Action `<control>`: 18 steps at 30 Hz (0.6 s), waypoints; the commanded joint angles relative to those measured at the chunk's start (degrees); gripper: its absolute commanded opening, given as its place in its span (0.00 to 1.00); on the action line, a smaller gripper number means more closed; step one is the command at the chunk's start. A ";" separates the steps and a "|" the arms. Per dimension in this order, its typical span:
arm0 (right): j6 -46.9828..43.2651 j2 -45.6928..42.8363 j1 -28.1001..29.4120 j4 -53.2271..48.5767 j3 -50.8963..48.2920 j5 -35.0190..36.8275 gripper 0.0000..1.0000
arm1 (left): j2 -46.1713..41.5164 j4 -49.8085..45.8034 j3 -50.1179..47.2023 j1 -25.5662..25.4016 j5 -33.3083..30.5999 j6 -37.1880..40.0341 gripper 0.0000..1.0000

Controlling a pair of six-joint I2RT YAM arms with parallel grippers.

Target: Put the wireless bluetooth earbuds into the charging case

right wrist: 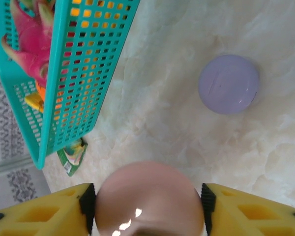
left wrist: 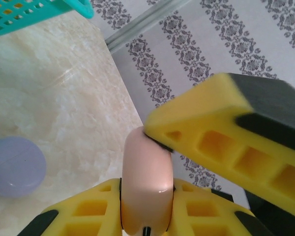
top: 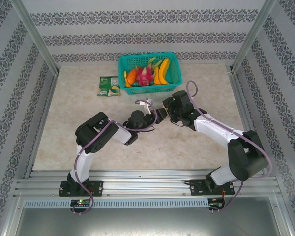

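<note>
Over the middle of the table (top: pixel 78 98), both arms meet on one round pink charging case (left wrist: pixel 146 167). The left gripper (left wrist: pixel 147 189) is closed narrowly on it, a yellow finger pressing each flat side so the case stands on edge. The right gripper (right wrist: pixel 147 196) is spread wider and holds the same case across its breadth. In the left wrist view, one right finger touches the case's upper rim. The pink shell looks smooth and whole from both wrist views, and its inside cannot be seen. A second case, the lilac case (right wrist: pixel 228 83), lies flat on the marble-patterned surface well apart from the grippers; it is shut, with a thin line across its top. At the far edge stands a teal mesh basket (right wrist: pixel 78 73) holding a dragon fruit (top: pixel 144 74), bananas (top: pixel 162 71) and an orange piece (top: pixel 132 76). A green packet (top: pixel 109 86) lies just beside the basket's left end.
</note>
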 commanded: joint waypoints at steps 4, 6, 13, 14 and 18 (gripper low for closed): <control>-3.20 -6.20 -3.98 -0.40 0.14 -2.74 0.67 | -2.51 1.49 -0.97 0.07 -0.95 -0.84 0.13; -4.63 -9.14 -5.98 -0.76 -0.71 -3.01 0.68 | -3.67 0.57 -1.27 0.29 0.43 -0.69 0.13; -16.46 -18.07 -11.45 0.63 -7.42 -6.78 0.68 | -9.07 -4.21 -2.89 2.16 9.37 2.59 0.13; -19.01 -19.00 -11.87 1.44 -8.64 -7.59 0.68 | -10.06 -5.10 -3.09 2.51 11.04 3.13 0.13; -28.92 -21.49 -12.88 5.72 -13.19 -13.81 0.71 | -14.83 -12.22 -2.93 4.57 20.15 7.63 0.13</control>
